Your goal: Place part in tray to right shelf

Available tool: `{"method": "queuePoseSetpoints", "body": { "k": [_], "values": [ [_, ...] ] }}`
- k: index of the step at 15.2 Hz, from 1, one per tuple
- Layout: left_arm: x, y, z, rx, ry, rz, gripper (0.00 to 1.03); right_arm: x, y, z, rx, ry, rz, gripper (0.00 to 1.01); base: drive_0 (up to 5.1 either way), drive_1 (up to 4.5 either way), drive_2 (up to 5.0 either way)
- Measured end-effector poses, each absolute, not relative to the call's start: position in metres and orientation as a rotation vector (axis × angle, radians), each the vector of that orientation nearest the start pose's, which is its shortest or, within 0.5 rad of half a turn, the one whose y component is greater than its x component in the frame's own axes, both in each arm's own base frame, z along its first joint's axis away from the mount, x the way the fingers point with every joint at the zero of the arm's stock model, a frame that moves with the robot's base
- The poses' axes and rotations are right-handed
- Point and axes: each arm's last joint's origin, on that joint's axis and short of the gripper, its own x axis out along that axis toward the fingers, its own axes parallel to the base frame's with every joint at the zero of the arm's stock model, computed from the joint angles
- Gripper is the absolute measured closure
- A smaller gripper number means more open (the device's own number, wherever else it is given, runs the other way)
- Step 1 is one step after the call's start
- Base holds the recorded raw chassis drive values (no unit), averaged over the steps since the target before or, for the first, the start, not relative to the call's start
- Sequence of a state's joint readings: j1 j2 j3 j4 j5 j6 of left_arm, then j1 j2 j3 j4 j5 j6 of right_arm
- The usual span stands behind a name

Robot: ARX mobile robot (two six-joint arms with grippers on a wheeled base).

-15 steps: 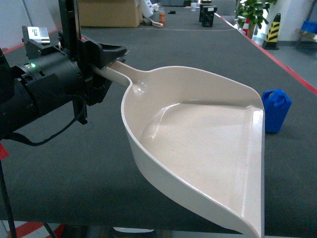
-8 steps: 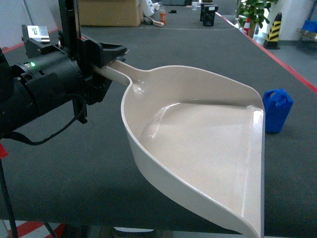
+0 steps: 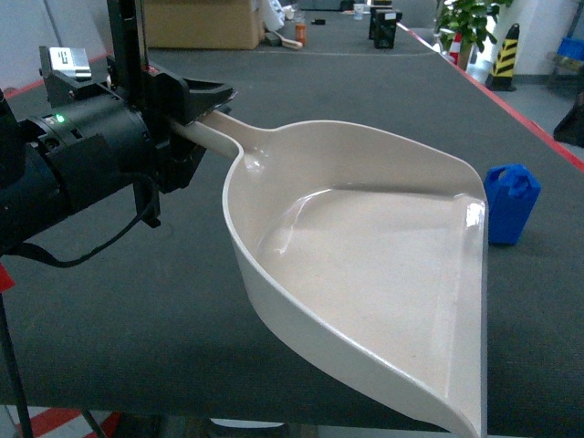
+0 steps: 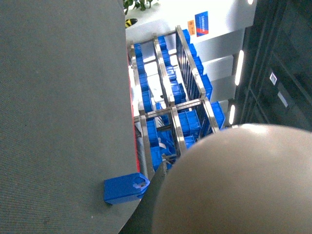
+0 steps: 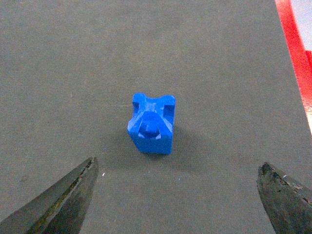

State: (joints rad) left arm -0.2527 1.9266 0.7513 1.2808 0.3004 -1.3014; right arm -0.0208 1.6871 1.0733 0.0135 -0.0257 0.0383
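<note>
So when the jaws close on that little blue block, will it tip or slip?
The blue block looks like hard moulded plastic, so probably stiff and light. It stands upright on the carpeted table, so an off-centre touch might tip it. Its faceted sides could slip unless the open right gripper closes squarely.

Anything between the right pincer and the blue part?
Nothing visible. The open right pincer looks straight at the blue part over bare carpet. The tray sits apart, to the part's left.

We're in a warehouse or factory hall: a long dark-carpeted table (image 3: 365,82) edged in red runs ahead, with a cardboard box (image 3: 201,23) at its far end. Beyond the edge, steel racks (image 4: 165,107) loaded with blue crates (image 4: 146,95), and a black-and-yellow striped bollard (image 3: 504,55) by a potted plant (image 3: 465,23).
</note>
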Motion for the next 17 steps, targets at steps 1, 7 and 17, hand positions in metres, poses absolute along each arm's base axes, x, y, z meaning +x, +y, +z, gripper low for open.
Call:
{"method": "queuePoseSetpoints", "body": {
  "k": [1,7,17],
  "values": [
    [0.343,-0.097,0.158,-1.262,0.268,-0.540,0.90,0.383,-0.007,0.211,0.050,0.631,-0.001,0.03,0.0,0.00,0.0],
    [0.343,-0.097,0.158,-1.262,0.268,-0.541,0.90,0.445,-0.001,0.189,0.038,0.706,0.021,0.03,0.0,0.00,0.0],
    [0.343,-0.097,0.158,-1.262,0.268,-0.540,0.91,0.445,0.016,0.154,0.022,0.750,-0.018,0.54,0.0,0.00,0.0]
  ]
}}
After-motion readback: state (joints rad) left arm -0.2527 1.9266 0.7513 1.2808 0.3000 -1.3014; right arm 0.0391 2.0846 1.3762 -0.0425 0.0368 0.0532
